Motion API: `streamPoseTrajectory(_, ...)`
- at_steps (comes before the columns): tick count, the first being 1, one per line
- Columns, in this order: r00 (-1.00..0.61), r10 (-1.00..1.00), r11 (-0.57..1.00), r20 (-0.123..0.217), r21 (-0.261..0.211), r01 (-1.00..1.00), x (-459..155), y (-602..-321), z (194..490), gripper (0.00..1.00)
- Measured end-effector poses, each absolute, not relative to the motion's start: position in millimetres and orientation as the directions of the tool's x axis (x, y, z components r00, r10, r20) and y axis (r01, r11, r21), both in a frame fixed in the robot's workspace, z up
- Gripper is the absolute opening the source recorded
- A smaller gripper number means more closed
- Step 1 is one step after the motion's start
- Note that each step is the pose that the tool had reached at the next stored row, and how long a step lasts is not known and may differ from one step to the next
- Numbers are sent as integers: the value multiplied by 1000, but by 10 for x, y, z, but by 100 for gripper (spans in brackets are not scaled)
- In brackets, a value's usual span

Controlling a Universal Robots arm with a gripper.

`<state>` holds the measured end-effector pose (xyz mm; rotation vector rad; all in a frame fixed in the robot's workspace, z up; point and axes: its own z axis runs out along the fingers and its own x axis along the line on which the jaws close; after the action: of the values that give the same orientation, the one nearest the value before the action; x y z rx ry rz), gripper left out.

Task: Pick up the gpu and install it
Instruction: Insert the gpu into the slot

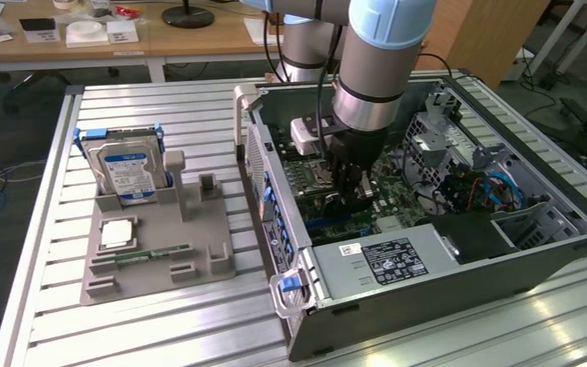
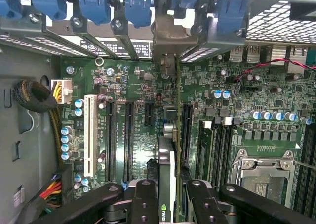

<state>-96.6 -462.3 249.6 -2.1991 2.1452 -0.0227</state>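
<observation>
Black claw (image 2: pixel 170 204) fingers (image 2: pixel 143 201) pinch the gpu (image 2: pixel 167 184) edge-on from both sides, the card standing upright over the green motherboard (image 2: pixel 143 90), its metal bracket end toward the rear slot covers with blue clips (image 2: pixel 138 6). Black expansion slots (image 2: pixel 129 140) and one white slot (image 2: pixel 89 135) lie beside the card. From the exterior view, the claw (image 1: pixel 353 187) is down inside the open computer case (image 1: pixel 416 267) on the slatted desk (image 1: pixel 150 107). Grey holder (image 1: pixel 156 245) on the exterior view's left carries a silver hard drive (image 1: pixel 125 172).
</observation>
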Motion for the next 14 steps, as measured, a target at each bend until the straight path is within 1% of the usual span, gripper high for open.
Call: streamPoseTrajectory(14,26,-999,-24,-38,-60,-998,-960,-4625,2487,26)
